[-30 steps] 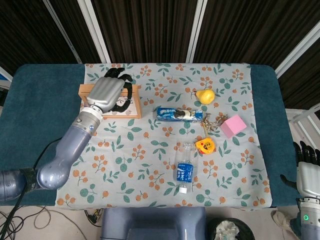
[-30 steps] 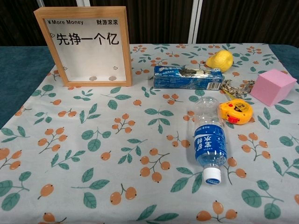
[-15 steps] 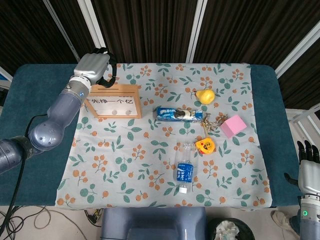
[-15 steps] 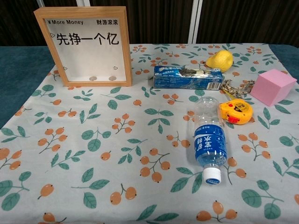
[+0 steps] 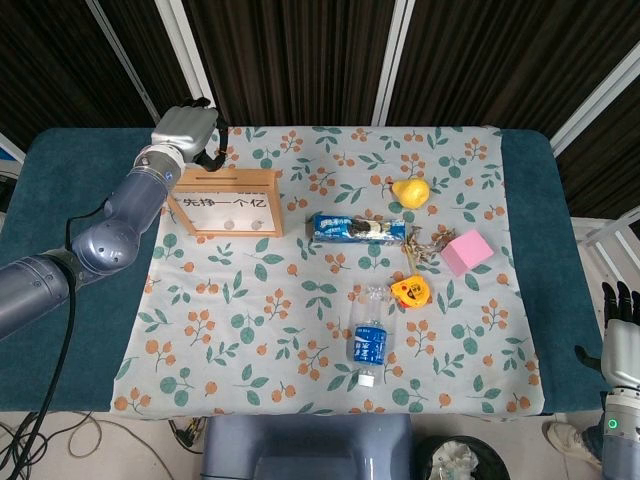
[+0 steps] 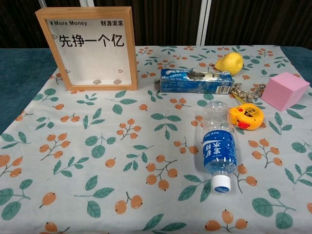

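The wooden frame (image 5: 224, 201) stands upright at the back left of the floral cloth (image 5: 300, 320), and the left hand (image 5: 186, 131) hovers just behind its top edge, fingers curled and apparently holding nothing, though the view there is poor. I judge this a pull-away from the frame; any next move calls for a fresh approach to its top. A second ago that hand lay over the frame; the right hand (image 5: 622, 340) is low off the table, its fingers pointing level forward and apart.
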